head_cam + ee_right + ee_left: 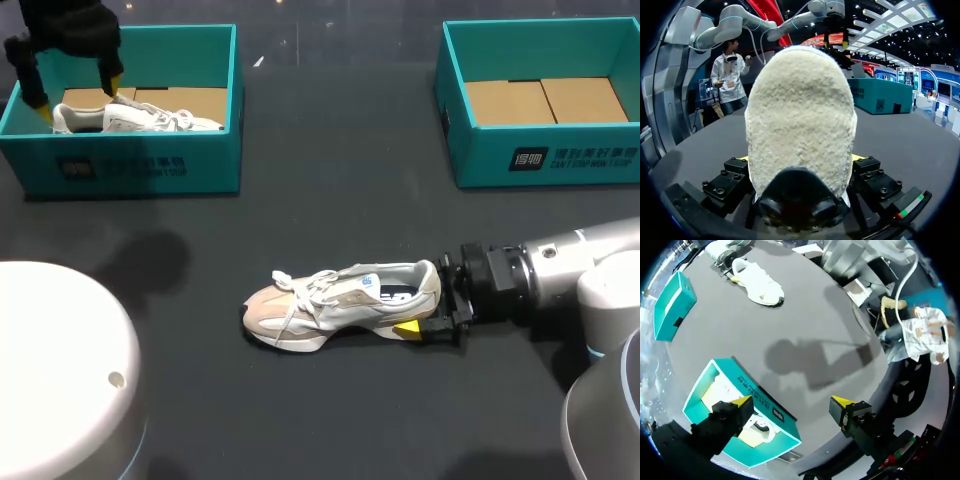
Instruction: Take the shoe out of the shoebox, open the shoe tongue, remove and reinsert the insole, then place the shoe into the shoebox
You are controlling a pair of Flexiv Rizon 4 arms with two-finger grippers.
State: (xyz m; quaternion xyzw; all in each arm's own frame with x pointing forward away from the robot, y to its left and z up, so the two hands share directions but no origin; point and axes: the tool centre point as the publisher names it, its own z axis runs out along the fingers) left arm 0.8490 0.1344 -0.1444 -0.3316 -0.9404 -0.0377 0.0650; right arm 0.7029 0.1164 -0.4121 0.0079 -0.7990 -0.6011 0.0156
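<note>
A beige and white shoe [340, 300] [760, 282] lies on its sole mid-table, toe pointing left. My right gripper [425, 300] [800, 158] is at its heel, one finger against each side, so it is shut on the shoe; the fuzzy heel [800, 115] fills the right wrist view. At the back left, my left gripper [78, 95] [792, 402] hangs open over the near wall of the left teal shoebox [140, 165] [770, 415], one finger above the box and one outside it. A second white shoe [140, 118] [760, 430] lies in that box.
A second teal shoebox [540, 160] [672, 305] stands at the back right, showing only its cardboard floor. Dark tabletop stretches between the two boxes and in front of the shoe. A white rounded robot part [60, 370] sits at the front left.
</note>
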